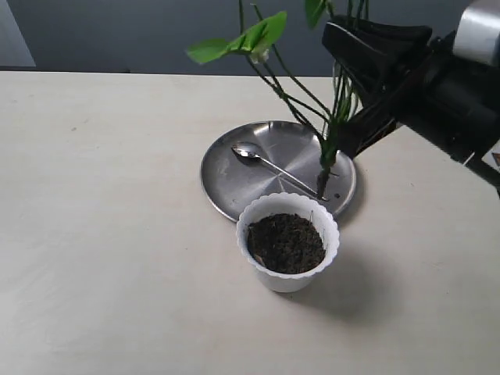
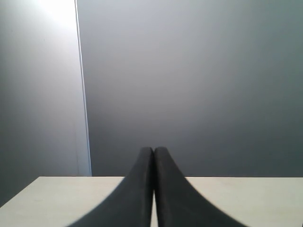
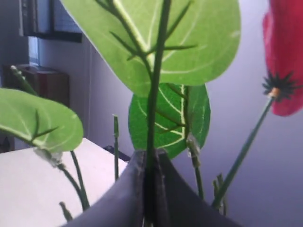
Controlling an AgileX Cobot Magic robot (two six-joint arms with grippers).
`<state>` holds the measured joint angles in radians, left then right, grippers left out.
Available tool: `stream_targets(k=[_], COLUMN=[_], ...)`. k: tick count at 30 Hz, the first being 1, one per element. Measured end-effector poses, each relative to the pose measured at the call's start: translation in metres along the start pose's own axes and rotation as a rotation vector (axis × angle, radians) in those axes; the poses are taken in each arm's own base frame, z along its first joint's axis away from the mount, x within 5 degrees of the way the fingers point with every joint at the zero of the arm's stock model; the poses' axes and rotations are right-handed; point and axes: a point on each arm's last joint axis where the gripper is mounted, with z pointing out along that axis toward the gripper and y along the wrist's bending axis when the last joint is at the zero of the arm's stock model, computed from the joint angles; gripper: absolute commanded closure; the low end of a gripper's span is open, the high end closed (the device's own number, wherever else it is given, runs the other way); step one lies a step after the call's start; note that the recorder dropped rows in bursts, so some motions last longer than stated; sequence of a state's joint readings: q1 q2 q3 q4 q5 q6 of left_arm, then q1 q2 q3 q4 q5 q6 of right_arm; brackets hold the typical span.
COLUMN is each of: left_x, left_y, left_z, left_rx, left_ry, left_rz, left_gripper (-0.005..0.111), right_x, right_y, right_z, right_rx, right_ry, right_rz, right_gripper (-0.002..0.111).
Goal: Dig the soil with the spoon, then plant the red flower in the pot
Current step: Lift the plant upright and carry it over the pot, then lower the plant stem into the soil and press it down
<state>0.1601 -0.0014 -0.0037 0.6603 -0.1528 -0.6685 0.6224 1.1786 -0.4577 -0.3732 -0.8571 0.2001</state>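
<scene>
The white pot [image 1: 288,280] stands at the table's middle, filled with dark soil [image 1: 286,243]. Just behind it the silver spoon [image 1: 266,162] lies across the steel plate [image 1: 226,183]. My right gripper [image 1: 349,117] is shut on the green stems of the red flower [image 1: 328,152], holding it upright with its base just above the plate's right side, behind the pot. In the right wrist view a stem [image 3: 154,94] runs between the closed fingers, with green leaves and a red bloom [image 3: 284,61] above. My left gripper [image 2: 153,156] is shut on nothing and does not show in the exterior view.
The light table [image 1: 101,219] extends bare to the left and front of the pot. A dark wall rises behind the far edge. The right arm's black body [image 1: 445,94] hangs over the table's right rear.
</scene>
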Motion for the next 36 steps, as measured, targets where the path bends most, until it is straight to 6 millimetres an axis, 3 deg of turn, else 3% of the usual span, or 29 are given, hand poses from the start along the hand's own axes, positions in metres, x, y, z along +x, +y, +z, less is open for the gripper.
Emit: stream_targets(k=[6,13,21,36], left_x=[0.0,0.0,0.0,0.0], left_y=[0.0,0.0,0.0,0.0], left_z=[0.0,0.0,0.0,0.0], left_rx=[0.0,0.0,0.0,0.0], left_ry=[0.0,0.0,0.0,0.0], left_rz=[0.0,0.0,0.0,0.0], left_gripper=[0.106,0.106,0.106,0.106], right_x=[0.019,0.055,0.103,0.119], right_y=[0.027,0.032,0.037,0.037], right_z=[0.004,0.017,0.015,0.016], right_rx=[-0.073,-0.088,-0.11,-0.096], right_ry=[-0.032,0.024,0.143,0.145], right_rz=[-0.114,-0.136,-0.123,-0.094], right_gripper=[0.108,0.108,0.108,0.108])
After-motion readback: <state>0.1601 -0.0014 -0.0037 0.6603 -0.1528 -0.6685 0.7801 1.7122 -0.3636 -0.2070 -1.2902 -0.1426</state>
